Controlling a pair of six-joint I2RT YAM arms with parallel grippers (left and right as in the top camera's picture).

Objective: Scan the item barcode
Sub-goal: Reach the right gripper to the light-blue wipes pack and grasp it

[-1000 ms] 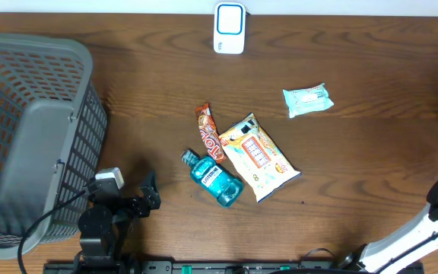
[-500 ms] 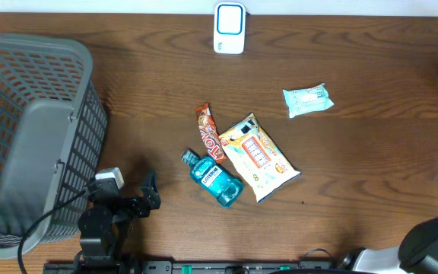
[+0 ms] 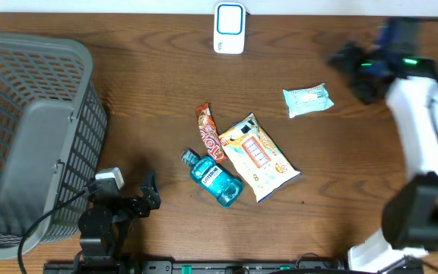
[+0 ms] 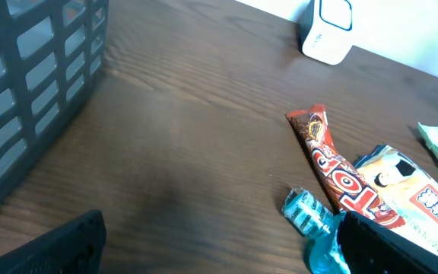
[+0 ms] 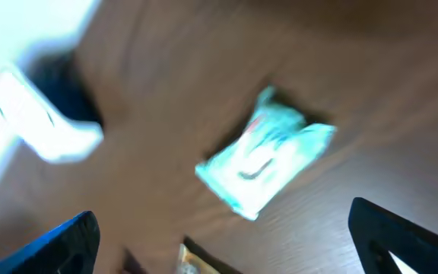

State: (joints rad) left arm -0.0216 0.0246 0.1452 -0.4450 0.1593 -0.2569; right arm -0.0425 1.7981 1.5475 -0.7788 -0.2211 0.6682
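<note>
Brown wooden table (image 3: pixel 356 190), grey basket (image 3: pixel 29 137) on its left. My right gripper (image 3: pixel 353 74) hangs spread wide, empty, just right of the teal packet (image 3: pixel 308 100). My left gripper (image 3: pixel 152 192), also wide, sits near-left. The white scanner (image 3: pixel 229 28) stands at the far edge.

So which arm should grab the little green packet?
Right, I think. The right end effector is open and close beside the green packet, which its wrist camera faces. The left end effector is far off, by the basket.
</note>
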